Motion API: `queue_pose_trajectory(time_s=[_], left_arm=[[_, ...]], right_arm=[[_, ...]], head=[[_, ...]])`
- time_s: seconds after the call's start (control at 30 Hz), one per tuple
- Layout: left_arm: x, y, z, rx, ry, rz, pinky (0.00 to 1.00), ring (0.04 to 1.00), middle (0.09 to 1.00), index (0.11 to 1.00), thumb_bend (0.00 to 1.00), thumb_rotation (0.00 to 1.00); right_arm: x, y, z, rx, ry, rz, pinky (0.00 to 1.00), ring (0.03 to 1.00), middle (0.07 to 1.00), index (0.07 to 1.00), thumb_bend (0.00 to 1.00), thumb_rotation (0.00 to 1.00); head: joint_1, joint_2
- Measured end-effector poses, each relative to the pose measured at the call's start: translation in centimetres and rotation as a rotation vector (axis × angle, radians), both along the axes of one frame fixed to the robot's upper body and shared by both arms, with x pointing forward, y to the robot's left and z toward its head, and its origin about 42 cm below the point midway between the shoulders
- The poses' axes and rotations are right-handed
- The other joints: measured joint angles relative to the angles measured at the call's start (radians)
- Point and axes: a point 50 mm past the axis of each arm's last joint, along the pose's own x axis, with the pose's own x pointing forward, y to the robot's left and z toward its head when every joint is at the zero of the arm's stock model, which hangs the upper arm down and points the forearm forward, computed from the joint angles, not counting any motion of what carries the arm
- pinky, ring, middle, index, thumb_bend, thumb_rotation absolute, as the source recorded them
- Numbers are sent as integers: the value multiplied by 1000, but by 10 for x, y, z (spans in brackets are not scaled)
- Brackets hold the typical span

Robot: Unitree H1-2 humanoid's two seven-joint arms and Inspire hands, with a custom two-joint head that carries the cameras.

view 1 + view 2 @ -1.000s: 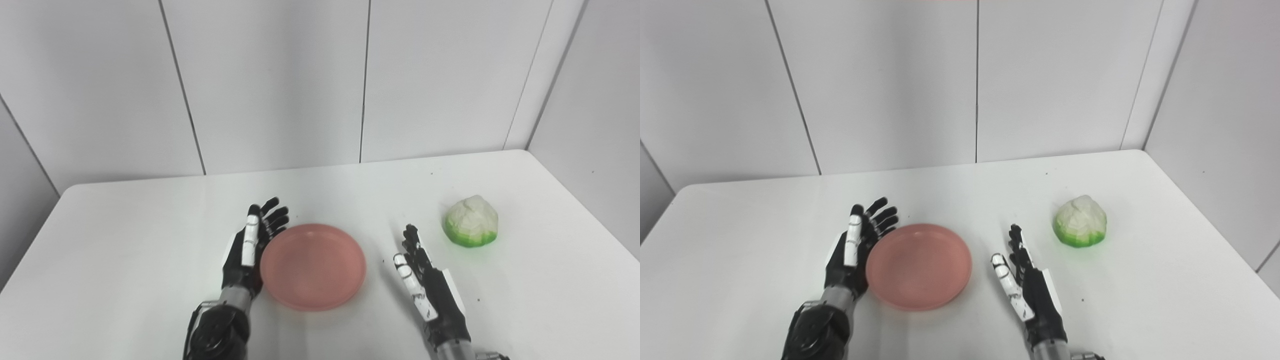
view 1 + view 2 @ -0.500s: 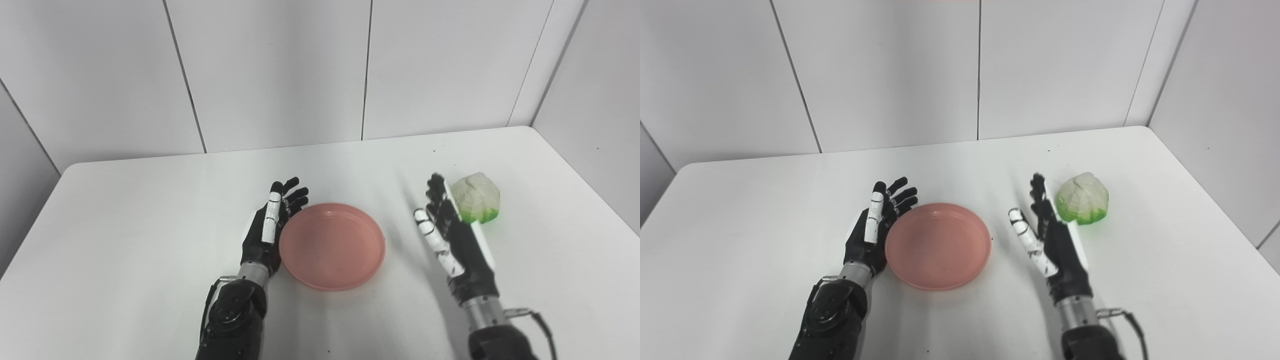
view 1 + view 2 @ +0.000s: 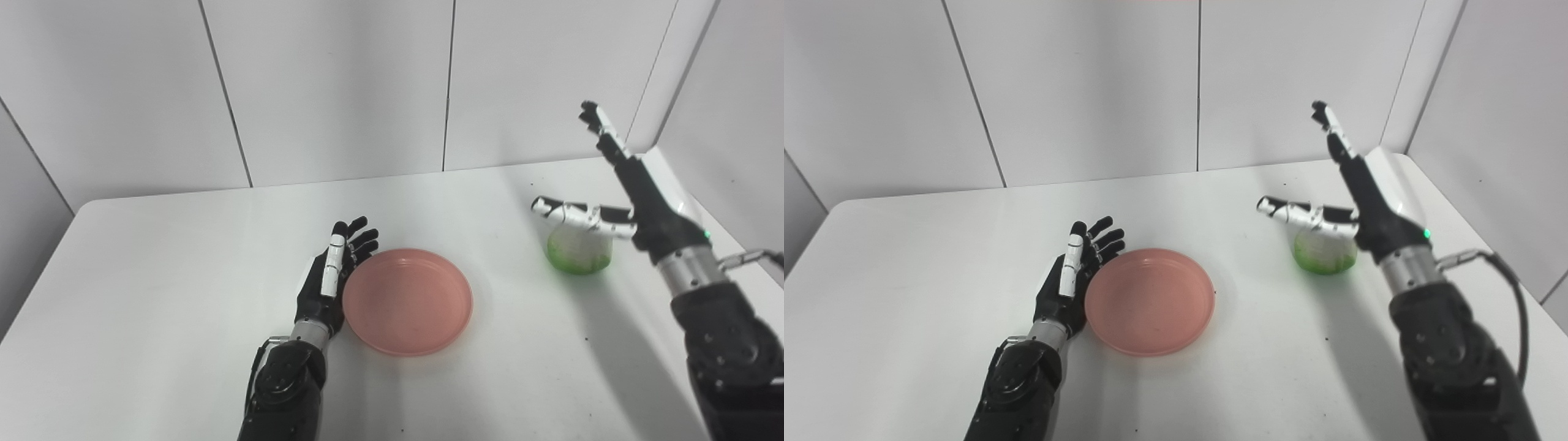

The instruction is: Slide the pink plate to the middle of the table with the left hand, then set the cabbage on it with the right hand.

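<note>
White desk in a corner of pale panelled walls; the right eye view shows a black cable looping off the right forearm, mostly cropped out in the left eye view. Pink plate sits mid-desk, the left hand standing on edge and open beside it, palm edge touching its left rim, holding nothing. Right hand is raised above the cabbage at the desk's right, fingers spread wide and pointing up, thumb stretched across in front of the cabbage's top, nothing gripped.
</note>
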Motion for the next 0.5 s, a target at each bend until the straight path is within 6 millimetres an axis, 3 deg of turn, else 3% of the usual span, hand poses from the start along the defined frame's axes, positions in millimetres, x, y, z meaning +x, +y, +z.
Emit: queue_pose_trajectory(time_s=[0.23, 0.43, 0.5], left_arm=[[0, 3, 0, 6, -3, -9, 934, 869, 844, 843, 725, 1000], [1, 3, -1, 5, -6, -13, 921, 863, 840, 842, 716, 1000], [1, 3, -1, 3, -9, -11, 883, 854, 836, 841, 717, 1000]], right_arm=[[22, -14, 2, -163, 123, -57, 778, 902, 955, 969, 877, 561], [44, -28, -5, -244, 242, -89, 712, 889, 957, 958, 905, 438], [50, -32, -9, -274, 277, -101, 760, 908, 954, 955, 928, 433]], head=[[-8, -2], [-6, -3], [-6, -3]])
